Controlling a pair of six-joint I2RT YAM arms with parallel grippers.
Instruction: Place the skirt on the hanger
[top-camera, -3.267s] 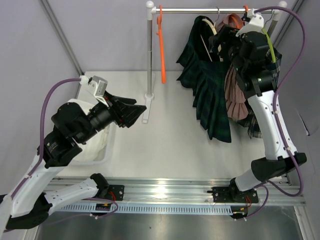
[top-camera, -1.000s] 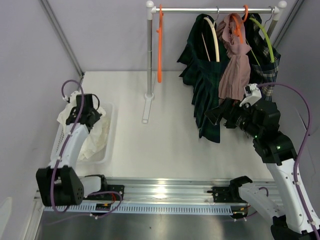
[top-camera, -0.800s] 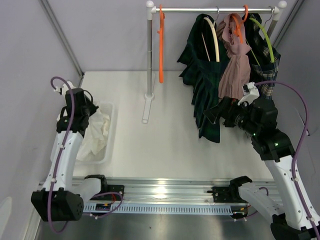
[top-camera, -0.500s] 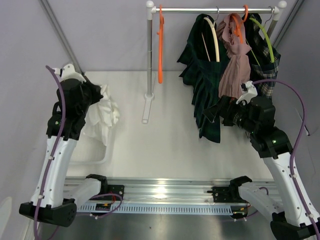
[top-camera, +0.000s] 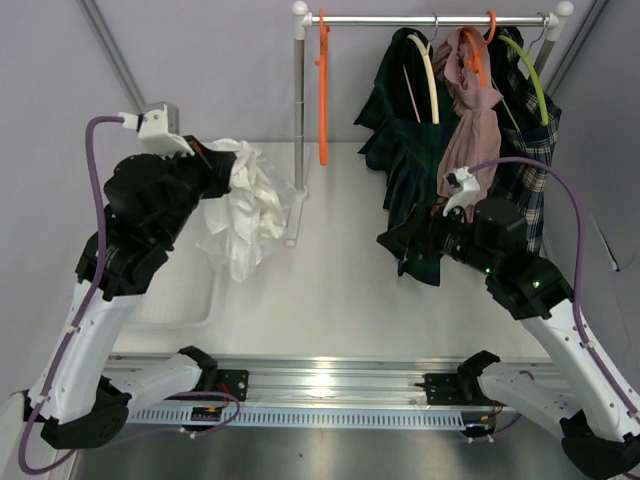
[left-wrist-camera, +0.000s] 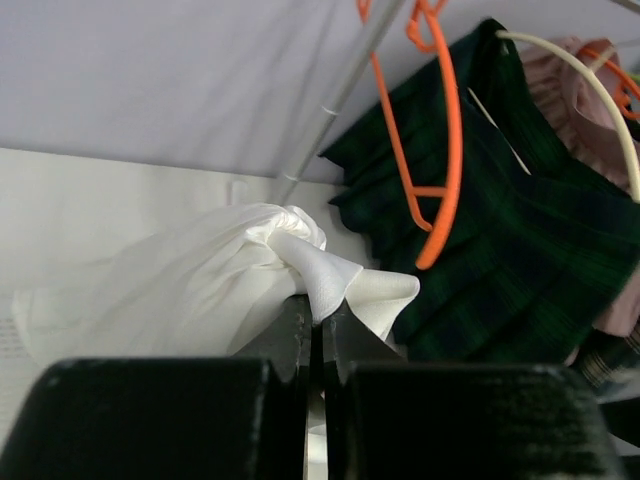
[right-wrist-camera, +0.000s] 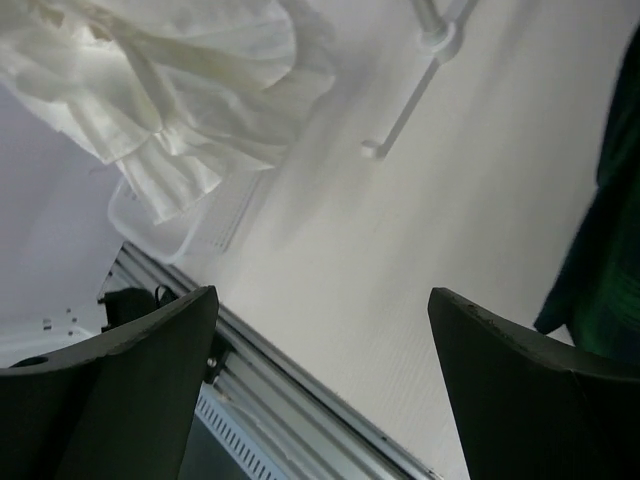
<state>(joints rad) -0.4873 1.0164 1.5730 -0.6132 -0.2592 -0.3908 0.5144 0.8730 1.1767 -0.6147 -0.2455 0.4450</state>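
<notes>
Looking down from the top camera, I see the left claw (top-camera: 208, 165) pressed together on a bunched fold of the white skirt (top-camera: 245, 210). My left wrist camera agrees: both fingers (left-wrist-camera: 295, 330) squeeze a twist of the cloth with no gap between them. The skirt hangs from that pinch in the air above the table (top-camera: 340, 290); its lower edge dangles over the far right corner of the white plastic bin (top-camera: 195, 300), just left of the rack post (top-camera: 298, 100).

The bare orange hanger (top-camera: 322, 90) hangs on the rail (top-camera: 400, 20) just right of the post; it is near the skirt but apart from it.

My right claw (top-camera: 392, 240) is spread wide with nothing between its fingers; it sits over the table in front of the dark green plaid skirt (top-camera: 410, 170) and points left toward the white one, which shows at the upper left of its wrist camera.

Further right along the rail, the green plaid hangs on a cream hanger (top-camera: 430, 75); a pink skirt (top-camera: 465, 130) is beside it; another plaid garment hangs on a lime-green hanger (top-camera: 525, 65).
</notes>
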